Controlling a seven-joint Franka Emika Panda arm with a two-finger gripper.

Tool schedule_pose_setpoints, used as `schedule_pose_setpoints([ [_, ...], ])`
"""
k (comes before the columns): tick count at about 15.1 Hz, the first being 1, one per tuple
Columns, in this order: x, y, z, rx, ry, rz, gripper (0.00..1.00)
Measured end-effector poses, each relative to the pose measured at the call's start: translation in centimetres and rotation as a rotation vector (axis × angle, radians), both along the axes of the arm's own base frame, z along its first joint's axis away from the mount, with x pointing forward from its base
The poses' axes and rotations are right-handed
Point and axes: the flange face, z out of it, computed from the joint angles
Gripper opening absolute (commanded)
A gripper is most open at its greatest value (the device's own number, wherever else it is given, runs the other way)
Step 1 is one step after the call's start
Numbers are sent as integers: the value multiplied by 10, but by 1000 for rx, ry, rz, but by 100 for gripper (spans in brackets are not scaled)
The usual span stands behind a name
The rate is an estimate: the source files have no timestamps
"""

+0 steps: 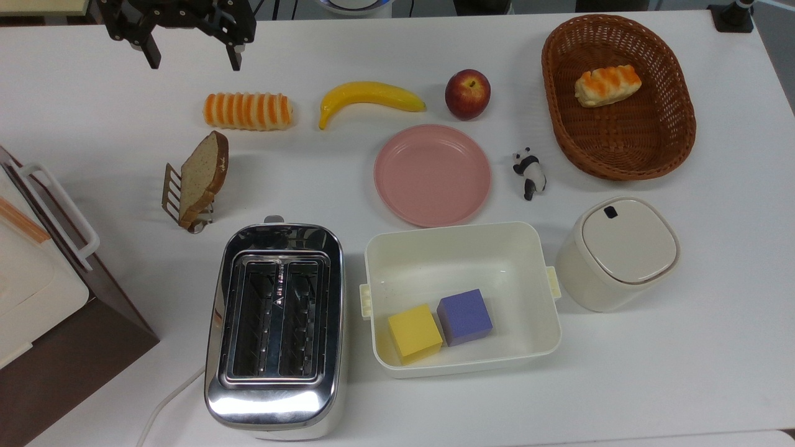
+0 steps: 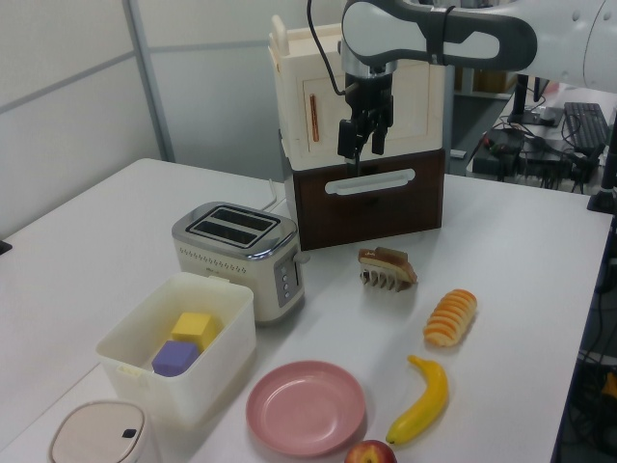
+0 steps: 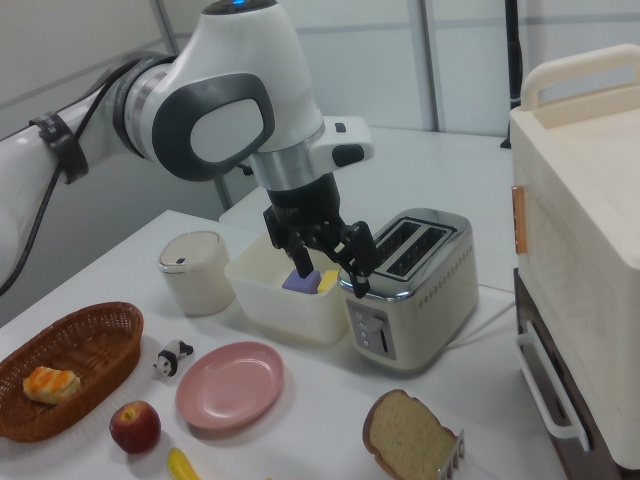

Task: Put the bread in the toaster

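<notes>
The bread [image 1: 203, 175] is a speckled brown slice leaning upright in a small wire rack [image 1: 172, 189] on the white table, also seen as the bread [image 2: 388, 258] and the bread [image 3: 412, 440]. The chrome two-slot toaster [image 1: 275, 328] stands nearer the front in the top view, both slots empty; it shows as the toaster [image 2: 236, 253] and the toaster [image 3: 410, 283] too. My gripper [image 1: 192, 59] hangs open high above the table's far left corner in the top view, well behind the bread, holding nothing. The gripper [image 2: 362, 148] and gripper [image 3: 330, 277] show spread fingers.
Near the bread lie a striped roll [image 1: 248, 111], a banana [image 1: 366, 97], an apple [image 1: 467, 94] and a pink plate [image 1: 432, 174]. A white bin [image 1: 461, 248] with two cubes sits right of the toaster. A basket [image 1: 621, 155], lidded pot [image 1: 617, 251], panda figure [image 1: 529, 172] and a brown-and-cream cabinet [image 1: 43, 298] stand around.
</notes>
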Motion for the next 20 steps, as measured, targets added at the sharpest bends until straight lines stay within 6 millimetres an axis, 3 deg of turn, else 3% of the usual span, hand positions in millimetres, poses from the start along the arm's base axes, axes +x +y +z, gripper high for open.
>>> schedule_pose_setpoints([
  [8,-1,0,2,0,-3,0,100],
  [14,-19,-6,21,1,-28,-13,100],
  [20,-35,-14,-6,-43,50,5,100],
])
